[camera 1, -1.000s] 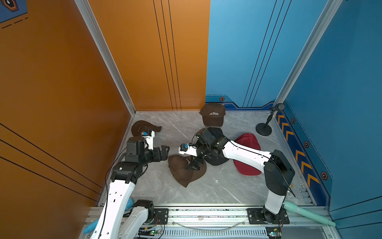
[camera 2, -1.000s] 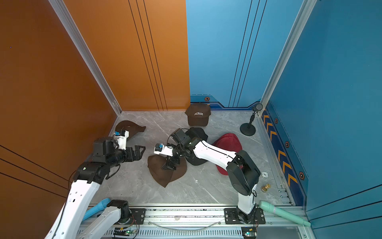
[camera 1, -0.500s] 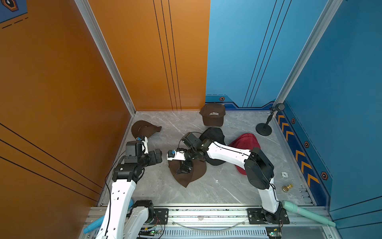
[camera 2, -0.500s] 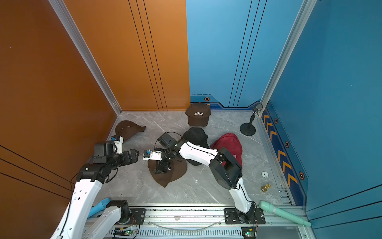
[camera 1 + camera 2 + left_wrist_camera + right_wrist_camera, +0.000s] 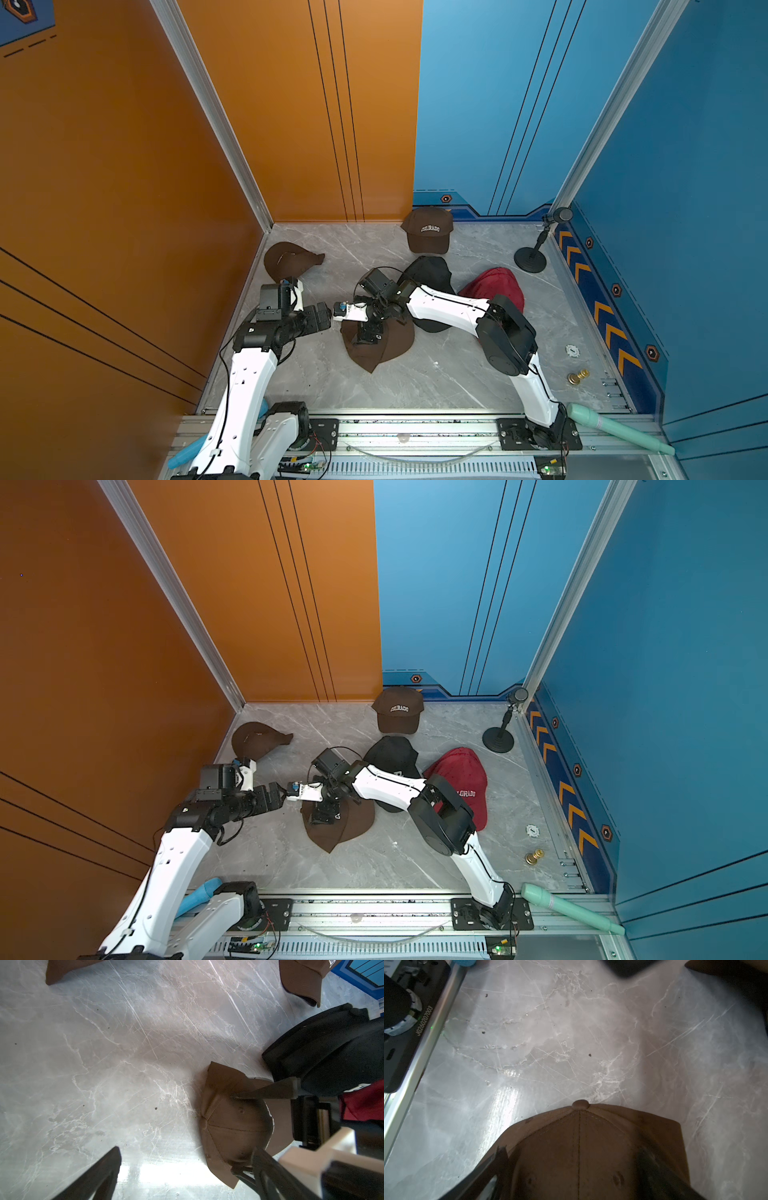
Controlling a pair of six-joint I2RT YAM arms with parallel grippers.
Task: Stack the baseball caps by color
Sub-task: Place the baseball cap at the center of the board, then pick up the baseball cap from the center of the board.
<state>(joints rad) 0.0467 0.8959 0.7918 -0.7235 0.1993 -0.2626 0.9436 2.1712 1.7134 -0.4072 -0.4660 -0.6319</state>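
Note:
A dark brown cap (image 5: 380,347) (image 5: 353,825) lies at the middle of the floor. My right gripper (image 5: 365,334) (image 5: 574,1167) is down over its crown (image 5: 579,1147), open, one finger on each side. My left gripper (image 5: 326,318) (image 5: 187,1167) hovers open just left of that cap, close to the right arm's wrist, with nothing between its fingers. Another brown cap (image 5: 289,259) lies by the orange wall. A brown cap lettered COLORADO (image 5: 428,230) sits at the back. A black cap lies partly under the right arm, and a red cap (image 5: 461,771) lies beside it.
A black microphone stand (image 5: 530,257) stands in the back right corner. A white disc (image 5: 572,350) and a small brass piece (image 5: 577,376) lie near the right wall. A teal tube (image 5: 615,428) rests on the front rail (image 5: 415,428). Orange and blue walls enclose the floor.
My right gripper has swung left and come down over the middle brown cap. My left gripper has drawn back a little toward the front and stayed open.

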